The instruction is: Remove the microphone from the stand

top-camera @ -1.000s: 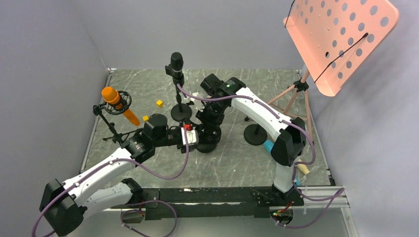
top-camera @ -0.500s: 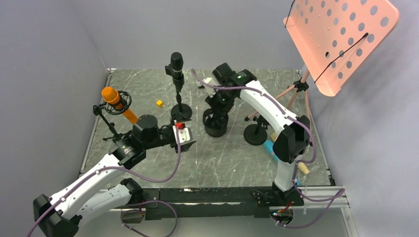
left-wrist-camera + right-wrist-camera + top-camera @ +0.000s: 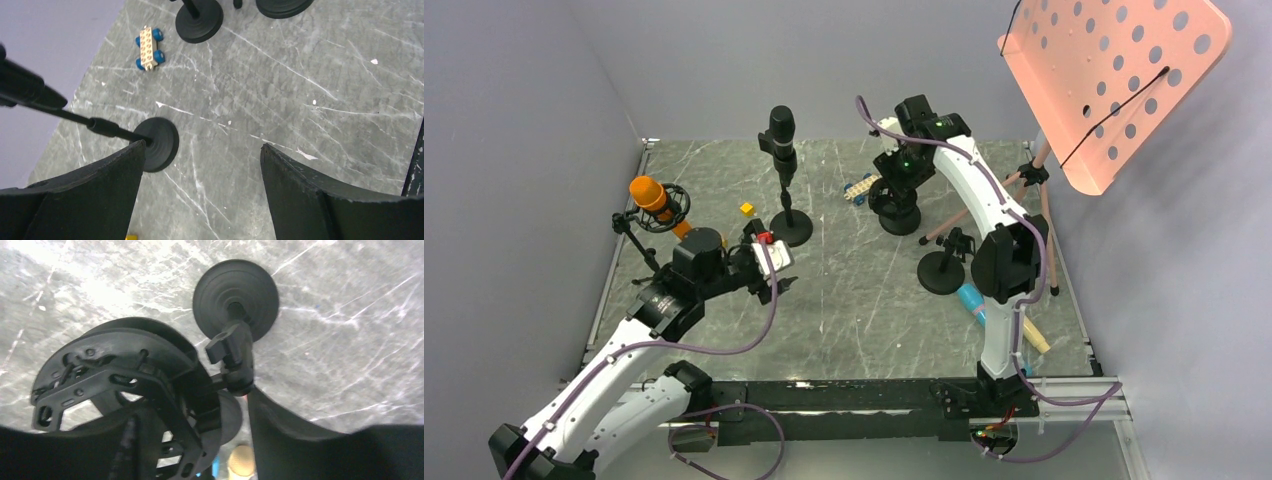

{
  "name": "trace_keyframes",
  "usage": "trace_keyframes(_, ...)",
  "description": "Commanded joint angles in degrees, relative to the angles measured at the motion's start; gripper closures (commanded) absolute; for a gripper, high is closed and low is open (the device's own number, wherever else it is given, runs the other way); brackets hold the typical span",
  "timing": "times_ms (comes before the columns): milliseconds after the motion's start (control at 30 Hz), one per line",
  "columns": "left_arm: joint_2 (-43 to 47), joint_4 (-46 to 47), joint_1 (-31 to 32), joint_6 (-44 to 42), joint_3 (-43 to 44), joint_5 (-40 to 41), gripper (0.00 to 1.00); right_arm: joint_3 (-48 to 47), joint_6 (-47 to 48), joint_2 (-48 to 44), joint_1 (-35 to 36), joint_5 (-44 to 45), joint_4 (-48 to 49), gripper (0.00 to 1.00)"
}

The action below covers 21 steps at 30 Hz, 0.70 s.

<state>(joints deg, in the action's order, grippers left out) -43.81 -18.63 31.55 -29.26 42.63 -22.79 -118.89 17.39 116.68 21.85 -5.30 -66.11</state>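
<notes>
The left fingers [image 3: 95, 195] hung wide apart and empty near the stand [image 3: 791, 229], needing, I judged, to rise and close squarely round the microphone [image 3: 781, 128]; whether the right fingers [image 3: 295, 435] gripped anything I couldn't tell.

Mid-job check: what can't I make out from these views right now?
Right gripper: top view, fingertips hidden under its own wrist; right wrist view, shock mount partly behind one finger. Grip unclear.
Black microphone: left wrist view, mostly cut off by left edge.
Blue object: top view, partly behind the right arm.
</notes>
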Motion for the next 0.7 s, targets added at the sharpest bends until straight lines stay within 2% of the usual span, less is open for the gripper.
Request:
trace_keyframes(0, 1.63, -0.99, -3.30, 3.87, 3.21, -1.73, 0.11, -4.75, -0.86, -0.95, 0.05, 0.62, -0.21, 0.30)
trace_keyframes(100, 2.10, -2.37, -5.05, 4.39, 4.29, -2.05, 0.11, -9.66, -1.13, -0.84, -0.20, 1.13, -1.58, 0.19)
trace_keyframes(233, 2.54, -4.39, -6.87, 4.08, 6.31, -2.43, 0.11, -22.85, -0.52, 0.25, -0.23, 1.32, -7.74, 0.16)
trace_keyframes(300, 2.71, -5.51, -7.93, 3.80, 7.57, -2.85, 0.11, -24.22, 0.08, -1.35, -0.22, 0.58, -8.60, 0.16)
trace_keyframes(367, 2.75, -6.39, -8.79, 3.06, 8.55, -3.35, 0.11, -19.54, 1.16, -6.01, -0.26, -2.12, -5.62, 0.16)
trace_keyframes(467, 2.74, -7.59, -9.66, 1.13, 9.32, -3.90, 0.11, -5.22, 3.03, -16.38, -0.22, -11.68, 5.98, 0.16)
trace_keyframes(600, 2.68, -8.16, -12.30, 2.05, 9.49, -7.01, 0.11, 16.73, 0.92, -30.81, 0.41, -24.74, 32.14, 0.09)
trace_keyframes(667, 2.53, -7.48, -14.31, 4.18, 9.20, -10.15, 0.12, 22.86, -2.42, -34.34, 2.08, -28.12, 44.60, 0.07)
